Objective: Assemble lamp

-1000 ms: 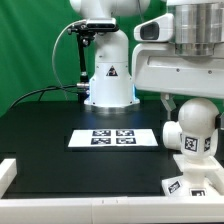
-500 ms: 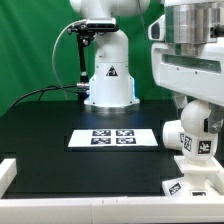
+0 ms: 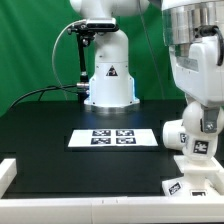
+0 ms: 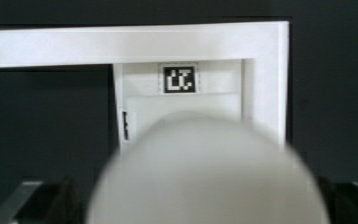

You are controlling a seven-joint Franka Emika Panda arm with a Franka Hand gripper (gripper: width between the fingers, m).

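Lowered bulb [image 3: 188, 130] stands in base [image 4: 87, 48].

No words legible; perhaps a warning triangle [image 3: 110, 72] on the robot arm's pedestal [image 3: 108, 92]

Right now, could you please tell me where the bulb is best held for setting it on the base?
By its round body, from above, where the pincer is open around it now. The bulb stands, seemingly neck-down, in the base, so a top grip across the rounded part leaves the narrow neck free to go down into the base.
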